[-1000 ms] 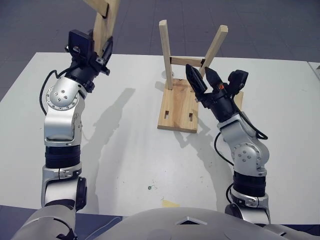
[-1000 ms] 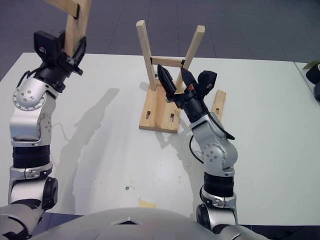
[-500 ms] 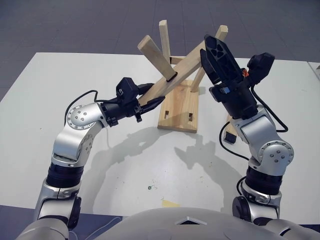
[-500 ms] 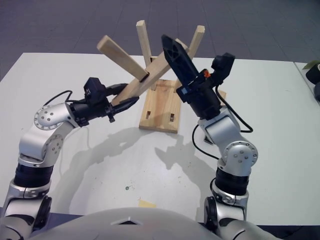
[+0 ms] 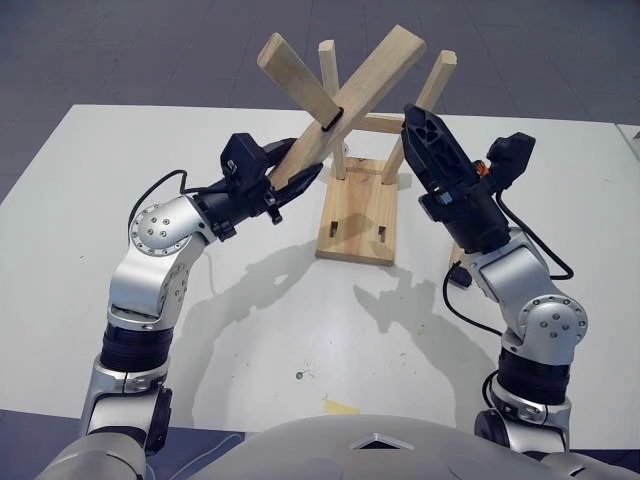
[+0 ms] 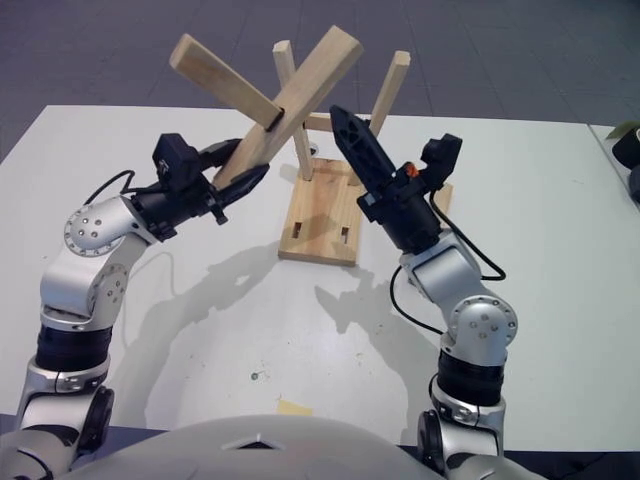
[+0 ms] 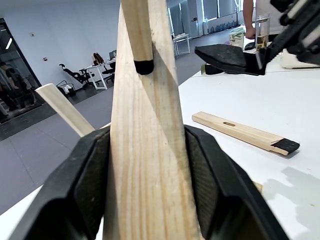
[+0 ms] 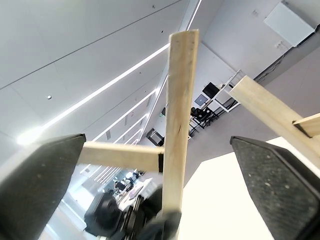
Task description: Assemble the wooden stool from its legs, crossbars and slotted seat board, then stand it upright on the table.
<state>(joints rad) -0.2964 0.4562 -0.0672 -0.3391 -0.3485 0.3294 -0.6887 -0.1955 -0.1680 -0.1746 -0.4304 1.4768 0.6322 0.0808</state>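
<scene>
Since the table (image 5: 250, 330) is where it all ends up, here's your status. The seat board (image 5: 355, 225) lies flat with one leg pair (image 5: 435, 80) already standing in its far slots, so you're roughly halfway. A single leg, joined to its bar, hangs tilted in the air above the board, and the near slots look empty. One loose leg (image 7: 245, 132) lies just right of the board. Your left claw (image 5: 298, 165) is clamped on the raised leg's lower end. Your right claw (image 5: 425, 135) is spread wide, holding nothing, up beside the standing legs. Left to do, I'd say: fit the loose leg to the bar, seat that pair, flip it upright.
</scene>
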